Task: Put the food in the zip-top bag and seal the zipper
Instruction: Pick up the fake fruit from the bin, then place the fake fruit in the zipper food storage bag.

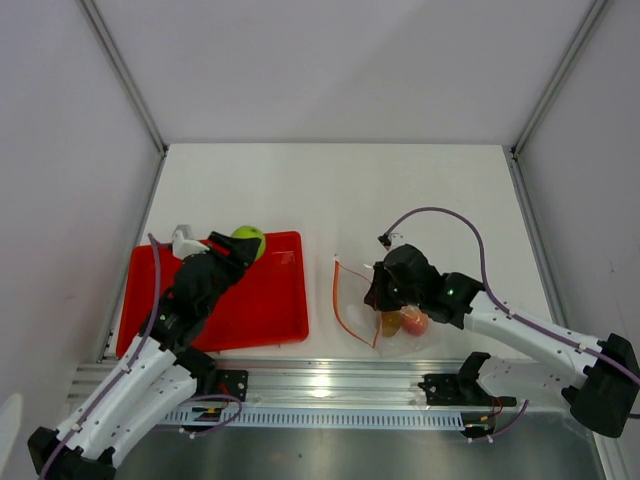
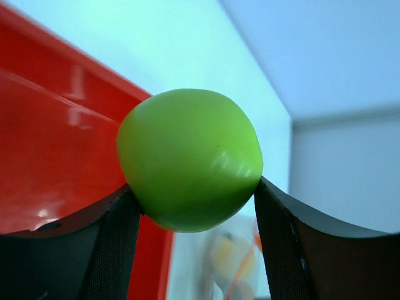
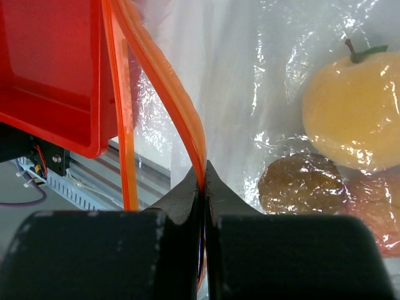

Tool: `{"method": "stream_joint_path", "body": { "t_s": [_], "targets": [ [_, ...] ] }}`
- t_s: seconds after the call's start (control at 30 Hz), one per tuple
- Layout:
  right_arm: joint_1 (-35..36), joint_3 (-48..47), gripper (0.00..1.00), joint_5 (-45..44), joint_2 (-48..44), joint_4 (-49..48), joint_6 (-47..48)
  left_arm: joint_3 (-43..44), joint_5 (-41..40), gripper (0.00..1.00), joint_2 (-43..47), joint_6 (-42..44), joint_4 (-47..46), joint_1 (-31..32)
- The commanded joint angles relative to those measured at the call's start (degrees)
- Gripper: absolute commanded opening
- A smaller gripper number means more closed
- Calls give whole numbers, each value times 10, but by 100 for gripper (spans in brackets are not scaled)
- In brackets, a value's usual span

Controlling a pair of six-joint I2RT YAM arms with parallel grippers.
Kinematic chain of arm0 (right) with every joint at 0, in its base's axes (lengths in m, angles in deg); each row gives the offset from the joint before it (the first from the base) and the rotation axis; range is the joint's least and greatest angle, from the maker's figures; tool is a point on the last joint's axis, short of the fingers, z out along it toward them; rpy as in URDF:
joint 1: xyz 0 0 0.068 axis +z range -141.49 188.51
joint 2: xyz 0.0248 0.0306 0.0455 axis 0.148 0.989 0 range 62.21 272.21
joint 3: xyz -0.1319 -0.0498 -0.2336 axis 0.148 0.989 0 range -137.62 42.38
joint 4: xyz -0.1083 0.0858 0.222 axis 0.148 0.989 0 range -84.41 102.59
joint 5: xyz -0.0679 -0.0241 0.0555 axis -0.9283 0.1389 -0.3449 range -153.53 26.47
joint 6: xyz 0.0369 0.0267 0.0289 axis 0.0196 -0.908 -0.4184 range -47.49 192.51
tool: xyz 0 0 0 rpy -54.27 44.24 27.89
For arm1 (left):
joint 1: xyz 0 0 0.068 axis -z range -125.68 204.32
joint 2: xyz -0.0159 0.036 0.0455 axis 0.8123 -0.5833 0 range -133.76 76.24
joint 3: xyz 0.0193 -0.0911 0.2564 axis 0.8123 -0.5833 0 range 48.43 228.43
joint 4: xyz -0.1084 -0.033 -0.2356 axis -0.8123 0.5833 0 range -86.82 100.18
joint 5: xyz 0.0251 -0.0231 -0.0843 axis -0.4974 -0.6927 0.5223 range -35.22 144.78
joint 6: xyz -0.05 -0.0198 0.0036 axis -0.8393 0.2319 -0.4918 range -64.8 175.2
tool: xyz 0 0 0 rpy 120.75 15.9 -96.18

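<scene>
My left gripper [image 1: 240,252] is shut on the green apple [image 1: 248,241], holding it over the far edge of the red tray [image 1: 270,300]. In the left wrist view the apple [image 2: 187,159] fills the space between both fingers of that gripper [image 2: 194,187]. The clear zip-top bag [image 1: 398,335] lies right of the tray with its mouth facing the tray. My right gripper [image 3: 204,167] is shut on the upper strand of the orange zipper [image 3: 162,81], holding the mouth apart. Inside the bag lie the yellow-orange fruit [image 3: 353,112], the brown one [image 3: 301,184] and the peach [image 3: 378,209].
The red tray [image 3: 50,69] sits just left of the bag's mouth. The metal rail [image 1: 330,385] with both arm bases runs along the near edge. Grey walls enclose the white table [image 1: 330,190] on three sides.
</scene>
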Motion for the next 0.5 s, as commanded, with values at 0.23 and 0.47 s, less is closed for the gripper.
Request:
{"method": "stream_joint_path", "body": {
  "t_s": [0.23, 0.47],
  "targets": [
    [16, 7, 0, -39, -36, 22, -35, 7, 225, 1, -130, 187, -395, 148],
    [21, 4, 0, -48, -61, 37, -46, 2, 326, 1, -189, 240, -473, 237]
  ]
}}
